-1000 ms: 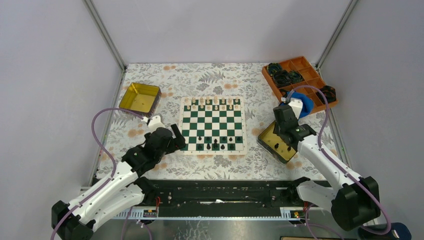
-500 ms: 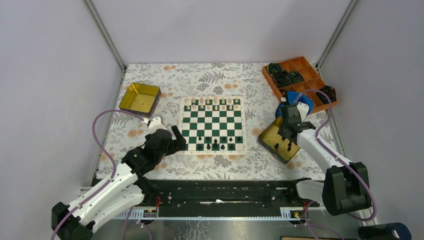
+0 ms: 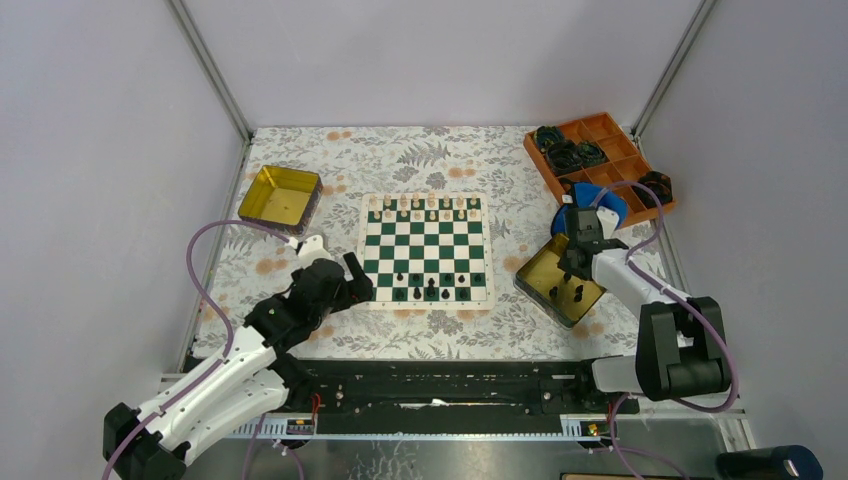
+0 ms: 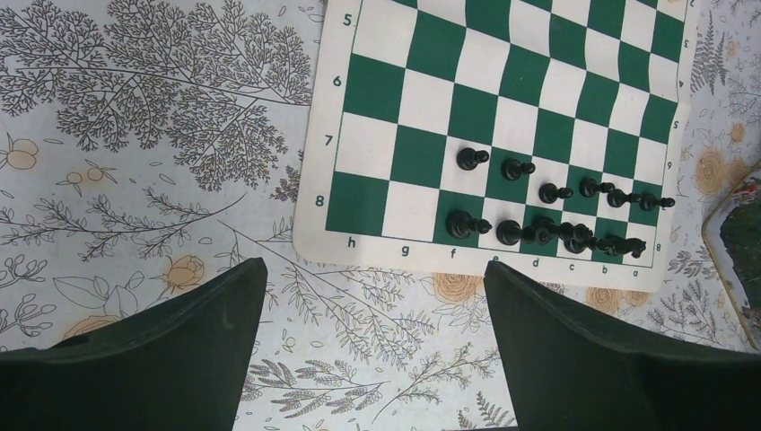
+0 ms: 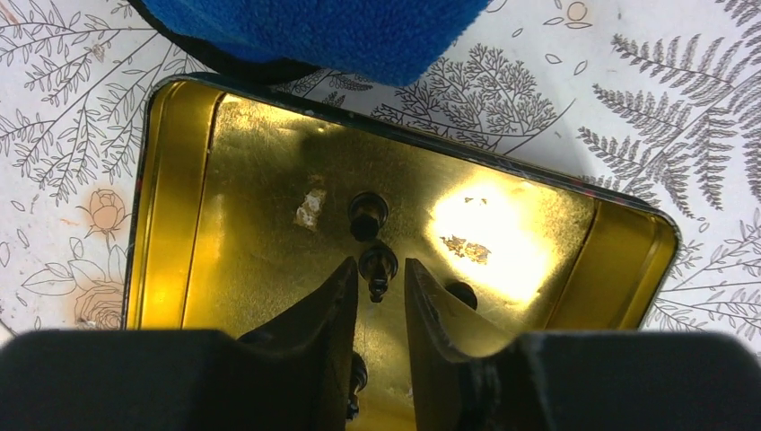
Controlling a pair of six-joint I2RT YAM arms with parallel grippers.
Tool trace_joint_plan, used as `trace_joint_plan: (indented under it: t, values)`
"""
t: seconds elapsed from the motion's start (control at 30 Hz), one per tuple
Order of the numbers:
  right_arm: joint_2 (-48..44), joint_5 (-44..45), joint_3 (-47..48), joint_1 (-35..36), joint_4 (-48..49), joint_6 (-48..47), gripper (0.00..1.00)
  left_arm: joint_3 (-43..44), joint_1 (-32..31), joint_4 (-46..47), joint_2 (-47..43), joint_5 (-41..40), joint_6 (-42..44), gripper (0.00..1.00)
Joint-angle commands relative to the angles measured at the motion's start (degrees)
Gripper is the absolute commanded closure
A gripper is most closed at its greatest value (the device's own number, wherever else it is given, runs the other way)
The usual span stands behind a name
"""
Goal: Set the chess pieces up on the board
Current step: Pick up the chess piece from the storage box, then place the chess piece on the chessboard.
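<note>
The green-and-white board [image 3: 425, 250] lies mid-table, also in the left wrist view [image 4: 422, 99]. Cream pieces [image 3: 425, 205] line its far rows. Several black pieces [image 3: 432, 288] stand on its near rows, toward the right [image 4: 538, 224]. My left gripper [image 3: 358, 275] is open and empty above the tablecloth just off the board's near left corner [image 4: 372, 269]. My right gripper [image 3: 578, 282] is down inside a gold tin [image 3: 530, 270]. Its jaws stand narrowly apart [image 5: 377, 287] with a black piece [image 5: 377, 268] between the tips. More black pieces [image 5: 368, 211] lie on the tin floor [image 5: 269, 180].
A second gold tin [image 3: 280, 195] sits at the left back. An orange compartment tray [image 3: 610, 130] with black rings stands at the back right. A blue cloth-like object [image 3: 605, 200] lies just beyond the right tin [image 5: 359, 27].
My right arm has swung so the gripper sits lower in the gold tin, over a black piece. The left arm has barely moved.
</note>
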Motion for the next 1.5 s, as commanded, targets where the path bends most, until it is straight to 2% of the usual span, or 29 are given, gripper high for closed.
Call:
trace_joint_plan:
  t: [0.0,0.23,0.43,0.67,0.9,1.0,1.13,1.47]
  values:
    - [1.3,-0.6,1.0,-0.5,2.3,0.2,0.70,-0.4,0.1,4.0,0.1,0.4,0.0,0.01]
    - [2.4,-1.0,0.9,-0.6,2.4,0.2,0.81,-0.4,0.1,4.1,0.2,0.5,0.1,0.01]
    - [1.6,-0.9,0.7,-0.6,1.7,0.3,0.99,-0.4,0.1,4.1,0.0,0.7,0.1,0.01]
    - [-4.3,-3.0,1.3,-0.6,-0.3,-0.3,1.00,-0.4,0.1,3.9,-0.1,0.5,0.1,0.01]
    - [-11.3,-9.0,4.0,0.1,-2.0,-1.0,1.00,0.1,0.0,2.9,0.3,-0.3,-0.6,0.01]
    - [-11.6,-9.9,6.5,3.7,-3.1,-1.1,1.00,0.5,0.1,2.1,0.3,-0.8,-1.0,0.01]
    - [-8.3,-8.8,11.8,12.0,-4.5,-1.9,1.00,1.6,0.1,0.6,0.1,-1.2,-2.2,0.01]
    - [9.6,-8.5,26.3,30.3,-1.3,-5.8,1.00,5.5,0.2,-5.7,-1.4,-3.4,-5.3,0.01]
